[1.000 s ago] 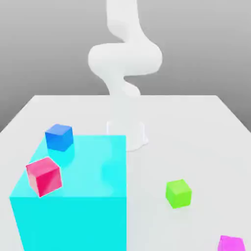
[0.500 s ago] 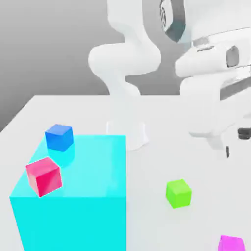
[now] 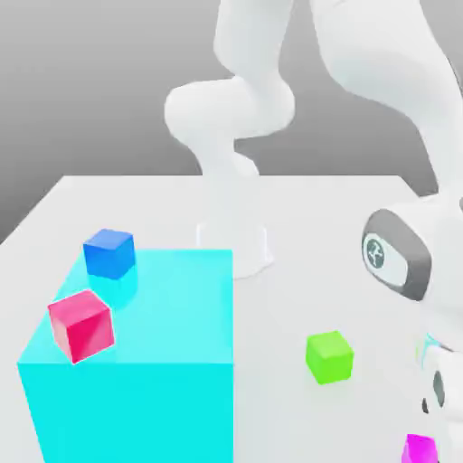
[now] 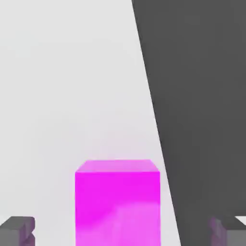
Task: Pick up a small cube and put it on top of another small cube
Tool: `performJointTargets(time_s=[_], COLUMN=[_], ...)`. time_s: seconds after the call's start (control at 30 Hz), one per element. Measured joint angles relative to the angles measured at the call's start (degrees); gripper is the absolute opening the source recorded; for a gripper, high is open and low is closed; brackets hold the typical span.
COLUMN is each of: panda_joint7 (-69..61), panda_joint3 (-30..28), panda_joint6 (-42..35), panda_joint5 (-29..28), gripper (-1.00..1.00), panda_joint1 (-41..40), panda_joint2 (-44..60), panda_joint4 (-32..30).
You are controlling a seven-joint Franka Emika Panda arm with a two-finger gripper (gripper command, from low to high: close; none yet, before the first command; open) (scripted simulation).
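A magenta small cube (image 4: 117, 204), green cube (image 3: 328, 356), blue cube (image 3: 109, 252), red-pink cube (image 3: 81, 325), cyan block (image 3: 163, 362), white surface (image 3: 335, 226).

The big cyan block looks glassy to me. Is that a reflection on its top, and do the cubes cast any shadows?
Exterior view: the cyan block has a glossy top that faintly mirrors the blue cube; the green cube casts almost no shadow on the white table. Hand view: the magenta cube glows unevenly, with a faint pink tint on the table around it.
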Motion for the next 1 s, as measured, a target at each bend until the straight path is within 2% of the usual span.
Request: performJointTargets(time_s=[0.2, 0.37, 0.67, 0.87, 0.97, 1.0], panda_joint7=[0.0, 0.1, 12.4, 24.1, 24.9, 24.7], panda_joint3=[0.0, -0.2, -12.4, -18.4, -18.3, -18.4], panda_joint6=[0.5, -5.6, -24.0, -36.2, -32.3, -30.3], panda_joint5=[0.0, 0.1, 1.7, -0.9, -0.4, -0.1], gripper=[-1.0, -1.0, -1.0, -1.0, -1.0, 1.0], panda_joint1=[0.0, -0.1, -9.2, -23.4, -23.2, -23.2], panda_joint2=[0.8, -6.9, -24.6, -35.6, -34.6, -33.8], panda_joint4=[0.2, -1.5, -0.2, 0.8, -2.3, -3.5])
